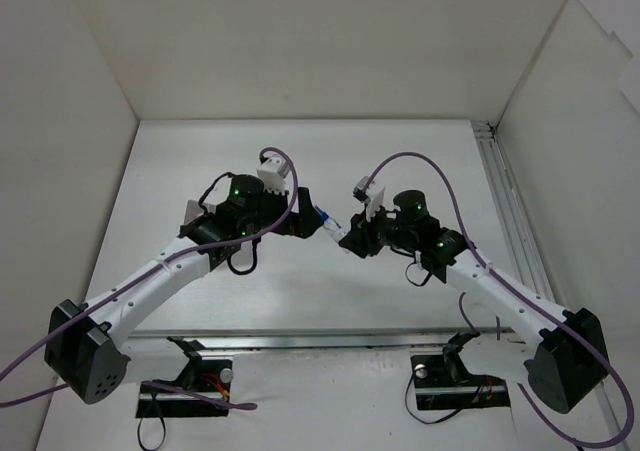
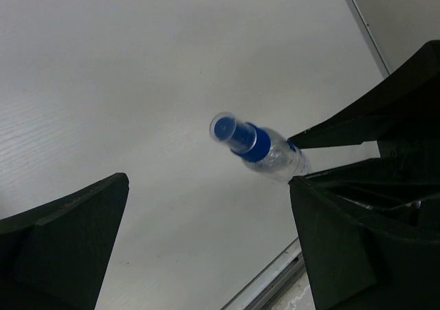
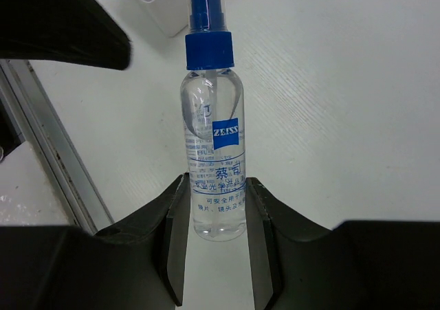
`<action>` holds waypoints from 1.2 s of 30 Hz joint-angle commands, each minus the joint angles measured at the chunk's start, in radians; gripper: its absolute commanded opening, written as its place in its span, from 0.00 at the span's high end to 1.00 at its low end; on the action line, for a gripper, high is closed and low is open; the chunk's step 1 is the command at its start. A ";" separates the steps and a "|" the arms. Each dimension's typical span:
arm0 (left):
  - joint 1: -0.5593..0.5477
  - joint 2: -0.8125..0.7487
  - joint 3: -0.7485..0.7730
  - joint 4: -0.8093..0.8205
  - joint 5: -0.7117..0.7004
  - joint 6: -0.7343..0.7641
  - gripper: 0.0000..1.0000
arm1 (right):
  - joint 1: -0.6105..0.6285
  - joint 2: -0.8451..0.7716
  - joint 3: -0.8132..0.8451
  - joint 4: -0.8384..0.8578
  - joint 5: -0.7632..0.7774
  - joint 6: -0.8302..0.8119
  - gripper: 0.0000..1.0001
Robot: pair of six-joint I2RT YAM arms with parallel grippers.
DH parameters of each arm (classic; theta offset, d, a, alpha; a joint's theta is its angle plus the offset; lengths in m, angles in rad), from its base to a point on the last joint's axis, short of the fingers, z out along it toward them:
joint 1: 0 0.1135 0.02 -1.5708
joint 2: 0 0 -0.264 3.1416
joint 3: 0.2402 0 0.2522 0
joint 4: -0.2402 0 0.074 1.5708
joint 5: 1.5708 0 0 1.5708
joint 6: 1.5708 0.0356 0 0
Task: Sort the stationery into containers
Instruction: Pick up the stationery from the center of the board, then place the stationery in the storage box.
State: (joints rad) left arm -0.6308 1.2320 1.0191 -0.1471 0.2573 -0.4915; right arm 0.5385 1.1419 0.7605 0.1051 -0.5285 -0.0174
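Right fingers clamped on lower body of clear spray bottle w/ blue cap, held mid-counter. Left fingers spread wide, cap ahead of them, no contact. White container corner just past cap. Rail along counter's right edge. Walls well apart from both arms.

We take this for a robotics lab test cell: a plain white bench boxed in by bare white panels, an aluminium rail along its right edge, and purple cables looping over two bolted-down white-and-black robot arms.
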 commanded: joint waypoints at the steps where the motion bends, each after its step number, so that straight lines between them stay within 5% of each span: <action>1: -0.020 0.021 0.061 0.107 0.039 -0.031 0.00 | 0.058 -0.022 0.029 0.097 0.030 -0.026 1.00; 7: -0.020 0.055 0.068 0.129 0.048 -0.041 0.00 | 0.124 -0.016 0.040 0.145 0.100 -0.016 1.00; 13: -0.020 0.052 0.030 0.201 0.079 -0.064 0.13 | 0.152 -0.070 -0.044 0.361 0.188 0.083 1.00; 19: -0.020 0.052 0.013 0.253 0.109 -0.067 0.49 | 0.186 -0.044 -0.012 0.346 0.174 0.074 1.00; 22: -0.020 0.069 0.022 0.239 0.119 -0.068 0.80 | 0.209 -0.030 -0.006 0.343 0.212 0.066 1.00; 23: -0.020 0.072 0.027 0.232 0.117 -0.070 0.97 | 0.212 -0.028 -0.007 0.340 0.220 0.065 1.00; 26: -0.020 0.060 0.024 0.221 0.102 -0.065 1.00 | 0.216 -0.024 0.005 0.321 0.254 0.066 0.98; 27: -0.020 0.052 0.018 0.219 0.089 -0.067 1.00 | 0.218 -0.021 0.008 0.321 0.265 0.077 0.94; 29: -0.020 0.029 0.010 0.215 0.051 -0.062 1.00 | 0.219 -0.015 0.022 0.300 0.301 0.092 0.48; 30: -0.020 0.021 0.009 0.196 0.030 -0.059 1.00 | 0.218 -0.013 0.029 0.288 0.308 0.099 0.03; 36: 0.005 -0.058 -0.005 0.040 -0.291 -0.010 1.00 | 0.218 -0.031 0.059 0.171 0.441 0.134 0.02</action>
State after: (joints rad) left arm -0.6468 1.2472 0.9985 -0.0727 0.1802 -0.5404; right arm 0.7502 1.1301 0.7673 0.2859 -0.1902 0.0868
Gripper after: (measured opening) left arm 0.322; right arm 0.976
